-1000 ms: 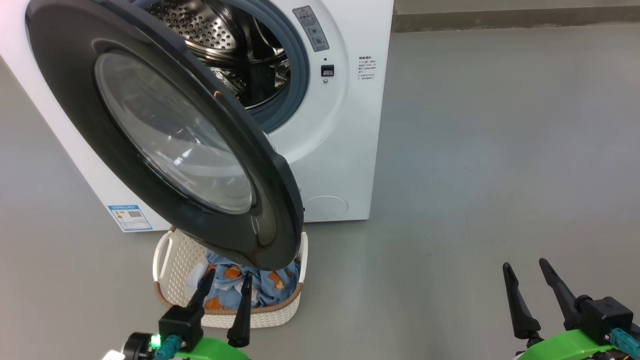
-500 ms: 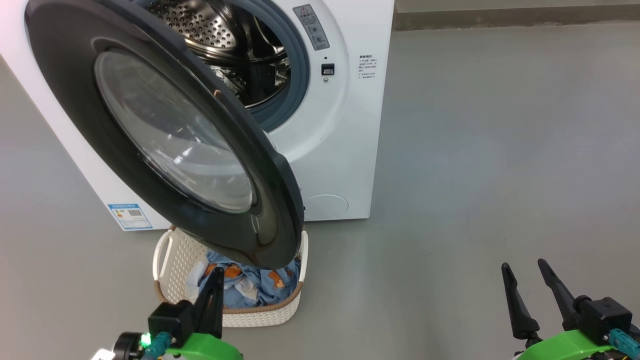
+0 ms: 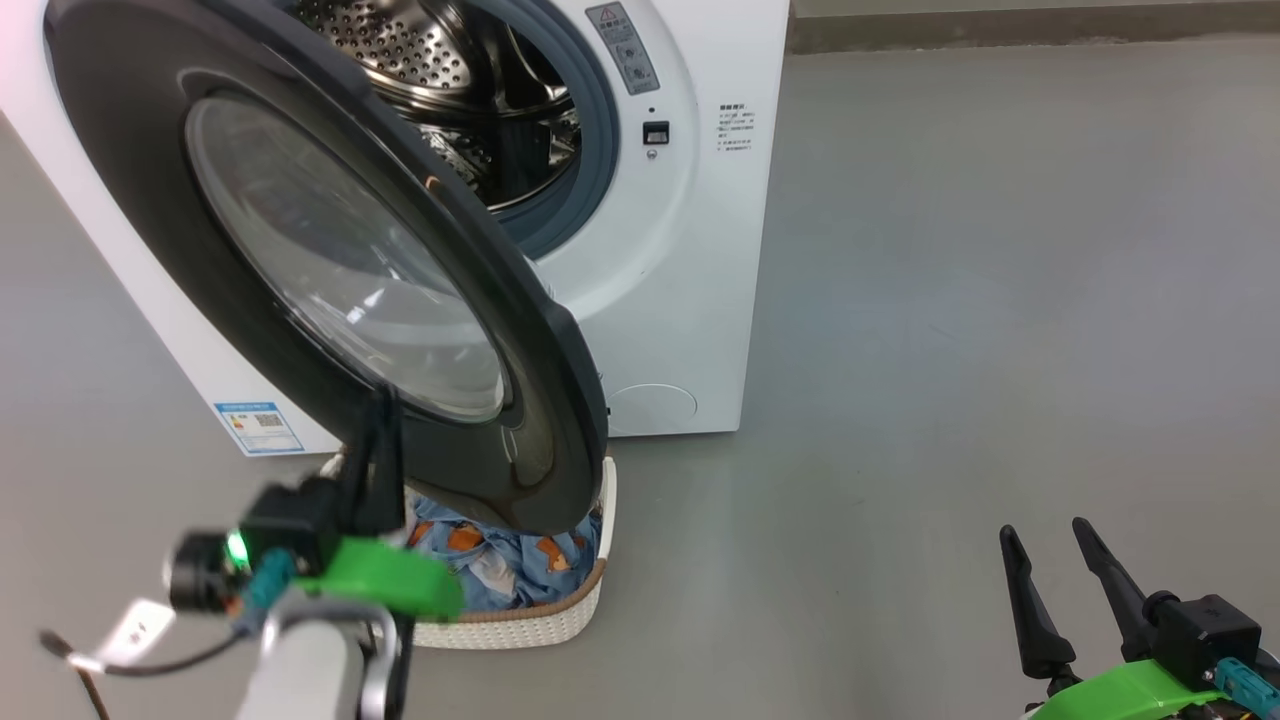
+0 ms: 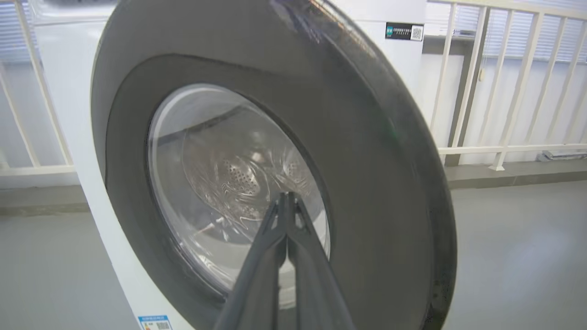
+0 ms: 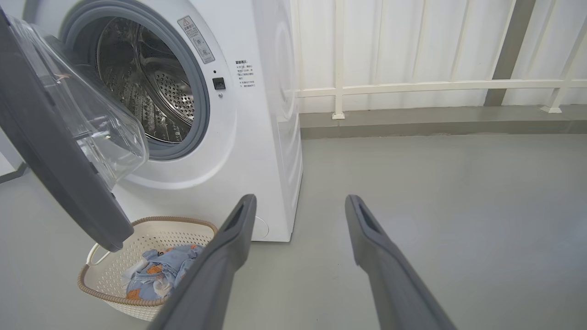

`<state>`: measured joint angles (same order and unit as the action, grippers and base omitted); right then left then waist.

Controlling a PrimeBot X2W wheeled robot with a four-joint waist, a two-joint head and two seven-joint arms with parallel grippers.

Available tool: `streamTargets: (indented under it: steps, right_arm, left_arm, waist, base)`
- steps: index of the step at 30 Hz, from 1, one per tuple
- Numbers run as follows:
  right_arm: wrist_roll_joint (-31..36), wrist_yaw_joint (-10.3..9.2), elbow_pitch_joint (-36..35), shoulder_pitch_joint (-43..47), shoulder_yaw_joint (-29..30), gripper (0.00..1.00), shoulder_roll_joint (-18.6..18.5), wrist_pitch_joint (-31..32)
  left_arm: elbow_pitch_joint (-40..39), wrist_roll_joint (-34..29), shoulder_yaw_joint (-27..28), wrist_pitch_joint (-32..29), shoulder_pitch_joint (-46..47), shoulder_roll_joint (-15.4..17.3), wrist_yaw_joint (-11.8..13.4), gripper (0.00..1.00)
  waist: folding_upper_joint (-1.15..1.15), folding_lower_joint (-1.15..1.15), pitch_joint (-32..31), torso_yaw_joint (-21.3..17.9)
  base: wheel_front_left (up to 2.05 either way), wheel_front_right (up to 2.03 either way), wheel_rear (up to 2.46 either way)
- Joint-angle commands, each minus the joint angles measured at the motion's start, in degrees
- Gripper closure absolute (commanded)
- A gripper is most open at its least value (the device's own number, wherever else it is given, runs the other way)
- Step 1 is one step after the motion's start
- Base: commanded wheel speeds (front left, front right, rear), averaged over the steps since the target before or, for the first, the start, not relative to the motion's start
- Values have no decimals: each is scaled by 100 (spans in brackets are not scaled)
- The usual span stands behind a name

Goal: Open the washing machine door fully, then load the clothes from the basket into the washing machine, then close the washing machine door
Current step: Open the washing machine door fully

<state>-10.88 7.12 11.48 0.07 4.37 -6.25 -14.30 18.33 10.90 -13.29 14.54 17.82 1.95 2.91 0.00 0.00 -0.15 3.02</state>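
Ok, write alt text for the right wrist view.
A white washing machine stands with its black door open and its steel drum exposed. Below the door, a cream basket on the grey floor holds blue printed clothes. The right gripper is open in the foreground.

Warning triangle [image 3: 603,18] on the washing machine [image 3: 700,300] sticker [image 3: 622,52]; print unreadable.

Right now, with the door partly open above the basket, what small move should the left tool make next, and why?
Probably slide the shut, empty left tool past the free edge of the door to its inner side, ready to push it wider. The tool points at the outer glass, where pushing would close the door, and the door overhangs the basket of clothes.
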Motion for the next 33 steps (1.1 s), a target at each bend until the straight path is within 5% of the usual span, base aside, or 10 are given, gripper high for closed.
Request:
streamTargets:
  steps: [1,9,15,24,33]
  right_arm:
    - [-39,36,-149,-77,-145,0,-52,-69]
    - [-48,36,-172,-118,-175,0,-19,-70]
    - [-73,36,-131,-128,-267,0,6,-70]
    - [-106,36,-121,-150,-342,0,17,-70]
    - [-138,36,-99,-191,-367,0,4,-70]
  left_arm:
    - [-303,-114,222,46,369,108,82,100]
    - [-1196,-353,16,46,1286,101,14,100]
    - [-1363,-26,-733,-9,1793,95,-19,100]
    - [-1177,1077,-2323,-608,2241,94,161,100]
    - [-471,1680,-3084,-1022,2347,93,511,100]
  waist:
    - [0,0,11,6]
    - [0,0,76,-42]
    - [0,0,59,-156]
    - [0,0,147,-304]
    - [0,0,221,-373]
  base:
    - [0,0,0]
    - [0,0,0]
    - [0,0,0]
    - [0,0,0]
    - [0,0,0]
